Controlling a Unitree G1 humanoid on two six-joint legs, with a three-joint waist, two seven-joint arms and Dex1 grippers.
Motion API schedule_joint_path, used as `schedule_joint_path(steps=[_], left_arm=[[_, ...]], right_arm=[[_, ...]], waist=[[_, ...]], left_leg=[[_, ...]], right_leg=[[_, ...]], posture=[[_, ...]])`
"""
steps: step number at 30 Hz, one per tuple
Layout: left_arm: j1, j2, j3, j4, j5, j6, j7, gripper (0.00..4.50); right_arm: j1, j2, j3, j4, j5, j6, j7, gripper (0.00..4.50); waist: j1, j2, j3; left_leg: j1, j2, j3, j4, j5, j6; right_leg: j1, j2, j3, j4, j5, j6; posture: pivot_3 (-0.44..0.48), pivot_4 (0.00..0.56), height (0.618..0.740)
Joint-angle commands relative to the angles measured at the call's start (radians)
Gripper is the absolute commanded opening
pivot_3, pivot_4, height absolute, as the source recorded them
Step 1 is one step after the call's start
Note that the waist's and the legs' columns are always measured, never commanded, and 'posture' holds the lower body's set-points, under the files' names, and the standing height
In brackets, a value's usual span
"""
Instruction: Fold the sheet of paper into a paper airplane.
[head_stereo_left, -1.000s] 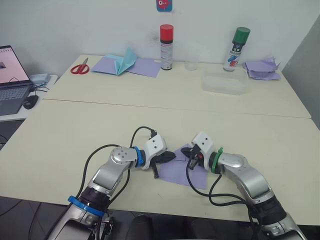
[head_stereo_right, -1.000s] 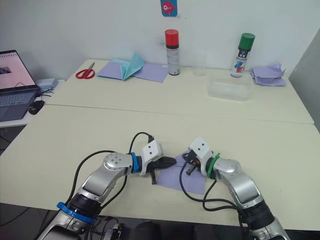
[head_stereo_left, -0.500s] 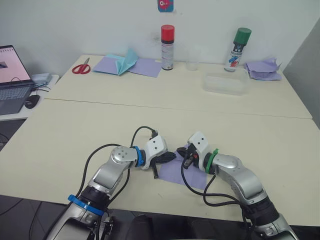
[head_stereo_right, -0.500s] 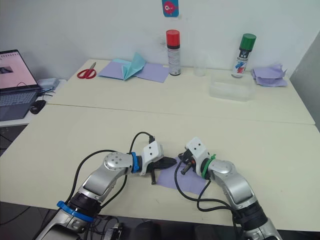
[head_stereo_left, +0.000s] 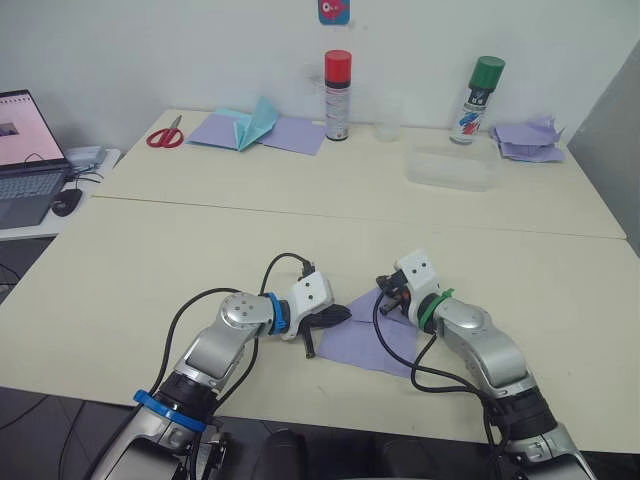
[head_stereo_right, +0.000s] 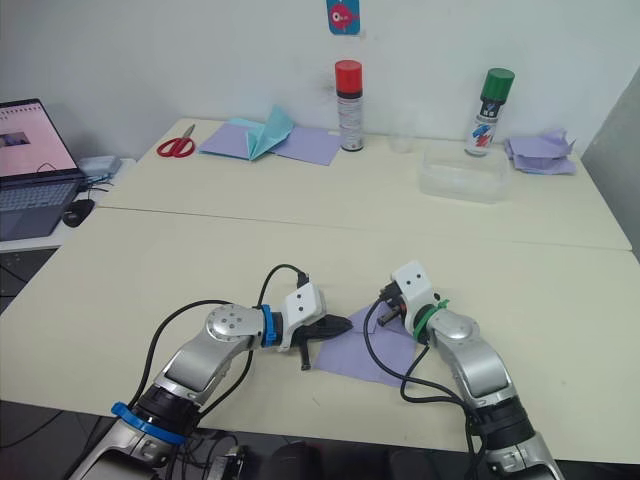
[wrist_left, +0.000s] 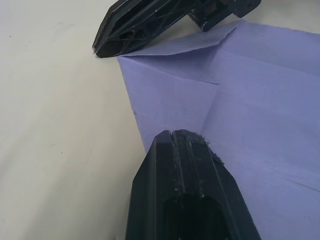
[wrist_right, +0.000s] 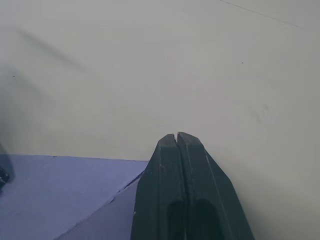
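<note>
Lavender, the sheet of paper (head_stereo_left: 370, 338) lies flat on the cream worktop (head_stereo_left: 150, 270), between the two pincers. Left pincer (wrist_left: 175, 136), fingers pressed together and empty, rests its tip on the sheet's left edge. Right pincer (wrist_right: 177, 136), likewise closed on nothing, sits at the folded corner beyond.

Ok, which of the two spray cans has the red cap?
The spray can with the red cap stands beside the purple sheets with the teal piece; the green-capped can stands further to the robot's right.
</note>
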Motion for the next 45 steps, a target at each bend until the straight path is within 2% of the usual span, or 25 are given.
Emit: schedule_joint_path(steps=[1,10,18,21,34,45], left_arm=[[0.004,-0.004,-0.037,0.047,0.043,0.025,0.003,0.03],[-0.05,-0.047,-0.057,0.067,0.054,0.04,0.0,0.03],[-0.108,-0.117,-0.057,0.127,0.064,0.026,0.025,0.03],[-0.135,-0.147,-0.039,0.141,0.058,0.022,0.045,0.03],[-0.143,-0.173,-0.044,0.148,0.055,0.006,0.036,0.03],[-0.149,-0.212,-0.098,0.195,0.097,-0.048,0.013,0.03]], right_arm=[[0.001,-0.035,-0.048,-0.079,0.053,-0.005,0.065,0.0],[0.02,-0.213,-0.095,-0.245,0.205,0.109,0.266,0.0],[0.067,-0.227,0.065,-0.249,0.126,0.121,0.249,0.0],[0.077,-0.232,0.089,-0.232,0.101,0.12,0.241,0.0],[0.087,-0.235,0.1,-0.213,0.094,0.109,0.246,0.0],[0.142,-0.305,0.056,-0.34,0.182,0.158,0.32,0.0]], waist=[[0.0,0.0,0.0],[0.003,0.001,0.001],[0.006,0.001,0.002],[0.005,0.0,0.002],[0.004,0.0,0.003],[0.007,0.0,0.003]], left_leg=[[0.0,0.0,0.0,0.0,0.0,0.0],[-0.001,-0.002,0.0,0.0,0.0,0.0],[-0.002,-0.002,0.0,0.0,0.0,0.0],[-0.004,-0.002,0.0,0.001,0.0,0.0],[-0.004,-0.001,0.0,0.0,0.0,0.0],[-0.004,-0.002,0.0,0.0,0.0,0.0]], right_leg=[[0.0,0.0,0.0,0.0,0.0,0.0],[0.0,0.0,0.0,-0.001,0.0,0.0],[0.0,0.001,0.0,-0.003,0.0,0.0],[0.0,0.001,0.0,-0.006,0.0,0.0],[0.0,0.001,0.0,-0.007,0.0,0.0],[0.001,0.001,0.0,-0.007,0.0,0.0]], posture=[[0.0,0.15,0.74],[0.0,0.15,0.74],[0.0,0.15,0.74],[0.0,0.15,0.74],[0.0,0.15,0.74],[0.0,0.15,0.74]])
